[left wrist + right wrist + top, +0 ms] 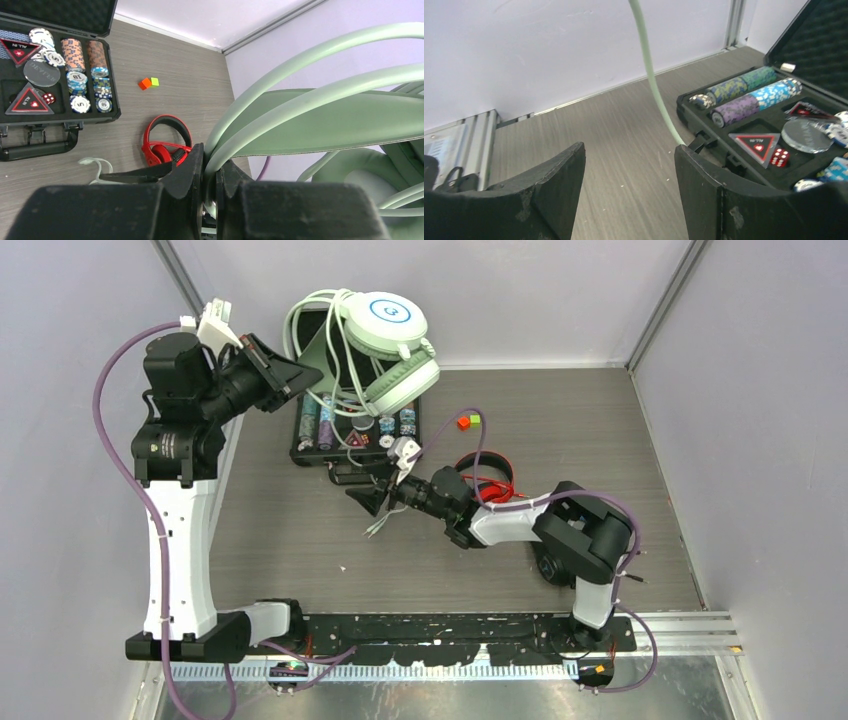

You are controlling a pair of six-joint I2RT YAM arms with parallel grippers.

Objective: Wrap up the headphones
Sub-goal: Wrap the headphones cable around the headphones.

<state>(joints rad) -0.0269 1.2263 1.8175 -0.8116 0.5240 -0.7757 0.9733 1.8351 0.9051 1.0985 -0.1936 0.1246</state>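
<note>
Mint-green headphones (388, 318) aloft, long axis left-right

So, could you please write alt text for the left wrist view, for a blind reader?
The left gripper is shut on pale mint-green headphone cable loops filling the right foreground. Below on the table lie red headphones, an open poker chip case and two small cubes.

Black case (60, 119) open on wood-grain table (175, 65), holding poker chips (72, 55), red dice (48, 98); orange cube (145, 83) touching green cube (155, 81) nearby.
</note>
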